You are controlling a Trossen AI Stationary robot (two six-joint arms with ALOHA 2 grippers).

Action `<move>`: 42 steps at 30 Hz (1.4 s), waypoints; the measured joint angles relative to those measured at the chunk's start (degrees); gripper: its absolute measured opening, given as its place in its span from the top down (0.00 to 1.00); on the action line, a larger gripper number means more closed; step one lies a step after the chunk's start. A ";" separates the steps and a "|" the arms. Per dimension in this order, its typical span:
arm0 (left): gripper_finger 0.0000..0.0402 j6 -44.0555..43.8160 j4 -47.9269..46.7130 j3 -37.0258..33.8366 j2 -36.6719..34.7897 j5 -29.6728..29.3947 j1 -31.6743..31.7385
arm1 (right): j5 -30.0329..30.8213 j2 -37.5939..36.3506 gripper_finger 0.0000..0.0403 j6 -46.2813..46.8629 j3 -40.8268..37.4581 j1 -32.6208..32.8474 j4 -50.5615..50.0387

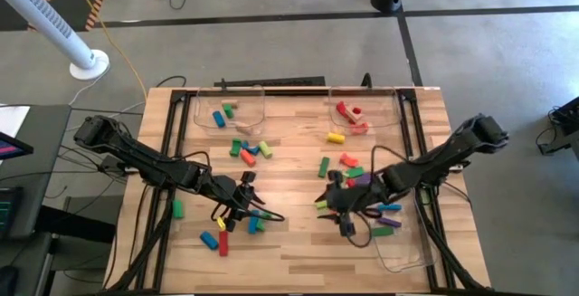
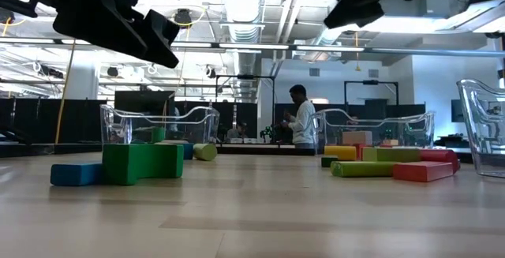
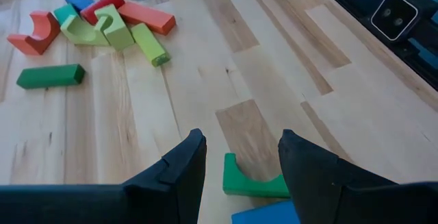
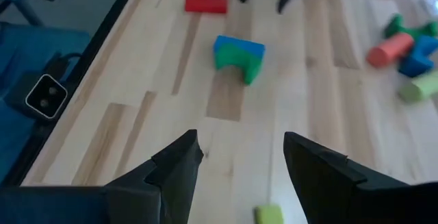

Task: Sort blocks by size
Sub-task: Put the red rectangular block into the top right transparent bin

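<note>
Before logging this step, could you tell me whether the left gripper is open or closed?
Open: in the left wrist view the left gripper hangs open above a green arch block and a blue block on the table, holding nothing.

No text, label, brand, number or sign can be read in any view.

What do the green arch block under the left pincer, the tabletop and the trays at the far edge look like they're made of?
Green arch block: probably painted wood, matte, with crisp cut edges and a sawn curve.
Tabletop: light wooden planks, visible grain and board joints, low sheen.
Trays: clear plastic by the look, see-through walls with bright glints on the rims.
The left pincer hangs open over the block.
</note>
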 joint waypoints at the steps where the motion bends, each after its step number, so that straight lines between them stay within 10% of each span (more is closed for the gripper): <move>1: 0.57 -0.48 -0.23 0.00 0.00 0.00 0.00 | 0.00 1.00 0.40 -0.63 0.00 0.26 1.20; 22: 0.57 -1.64 -5.02 0.00 0.00 -2.13 0.00 | 6.28 9.20 0.44 -7.36 0.02 -0.20 13.77; 42: 0.57 -14.06 -30.08 0.00 -0.03 -2.37 -5.67 | 6.27 9.14 0.44 -8.62 0.02 -0.05 16.27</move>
